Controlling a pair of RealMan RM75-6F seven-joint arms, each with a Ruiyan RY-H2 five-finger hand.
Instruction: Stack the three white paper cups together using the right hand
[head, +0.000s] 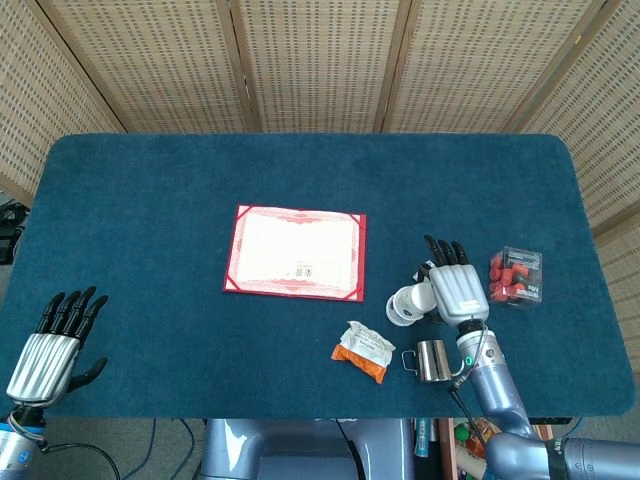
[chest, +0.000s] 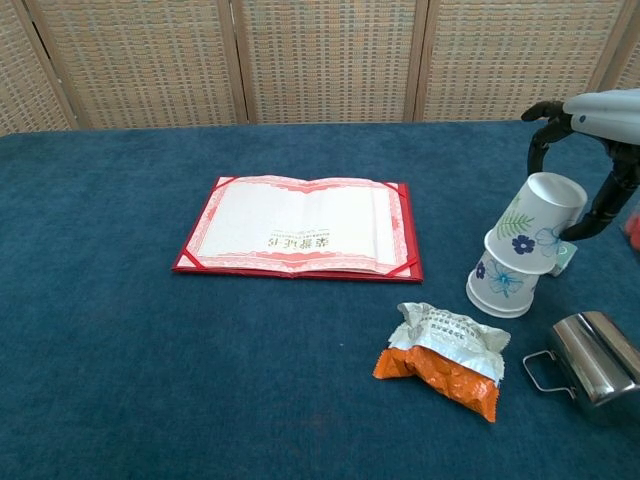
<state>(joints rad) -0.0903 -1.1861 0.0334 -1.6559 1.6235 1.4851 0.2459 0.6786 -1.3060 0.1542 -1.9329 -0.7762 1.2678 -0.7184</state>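
A white paper cup with blue flowers (chest: 502, 284) stands upside down on the blue table (chest: 120, 380). A second flowered cup (chest: 532, 222), also upside down and tilted, has its rim over the lower cup's base. My right hand (chest: 600, 104) grips this upper cup near its base, dark fingers behind it and the thumb to its right. From the head view the right hand (head: 455, 289) covers only part of the cups (head: 404, 305). I cannot make out a third cup on its own. My left hand (head: 52, 342) hovers with fingers apart over the table's front left, holding nothing.
A red certificate folder (chest: 300, 227) lies open at mid-table. An orange snack packet (chest: 445, 358) and a steel mug (chest: 592, 355) sit in front of the cups. A small pale box (chest: 565, 260) is behind them, and a clear box of red pieces (head: 515, 275) lies to the right.
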